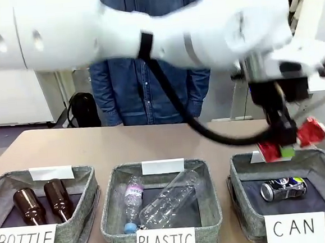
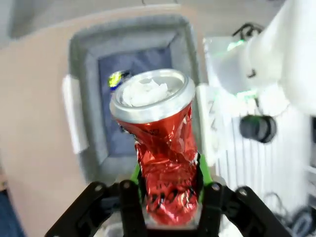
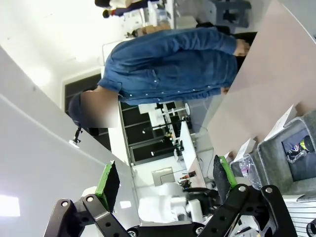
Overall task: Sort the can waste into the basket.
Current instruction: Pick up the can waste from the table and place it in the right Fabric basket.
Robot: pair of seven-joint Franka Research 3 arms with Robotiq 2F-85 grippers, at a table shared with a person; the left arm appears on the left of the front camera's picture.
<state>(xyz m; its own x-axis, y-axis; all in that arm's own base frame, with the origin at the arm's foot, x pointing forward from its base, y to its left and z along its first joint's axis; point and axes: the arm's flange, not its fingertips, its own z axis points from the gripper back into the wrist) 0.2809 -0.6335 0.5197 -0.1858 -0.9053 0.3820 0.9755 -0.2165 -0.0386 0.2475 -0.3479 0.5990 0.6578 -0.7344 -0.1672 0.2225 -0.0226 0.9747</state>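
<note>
My left gripper (image 1: 282, 146) is shut on the red dented can (image 1: 311, 130) and holds it just above the back rim of the grey basket (image 1: 239, 174) marked "CAN". In the left wrist view the red can (image 2: 165, 163) stands between the green pads, silver top outward, over the basket (image 2: 85, 103). A dark blue-black and silver can (image 1: 283, 189) lies on the basket's dark bottom, and a bit of it peeks out behind the red one (image 2: 116, 79). My right gripper (image 3: 165, 180) is open with nothing between its fingers, raised and facing the person.
A basket marked "PLASTIC" (image 1: 110, 207) holds clear bottles in the middle. Another marked "BOTTLE" (image 1: 88, 178) holds two brown bottles at the left. A person in a denim shirt (image 1: 149, 94) stands at the far side. My left arm spans the whole upper picture.
</note>
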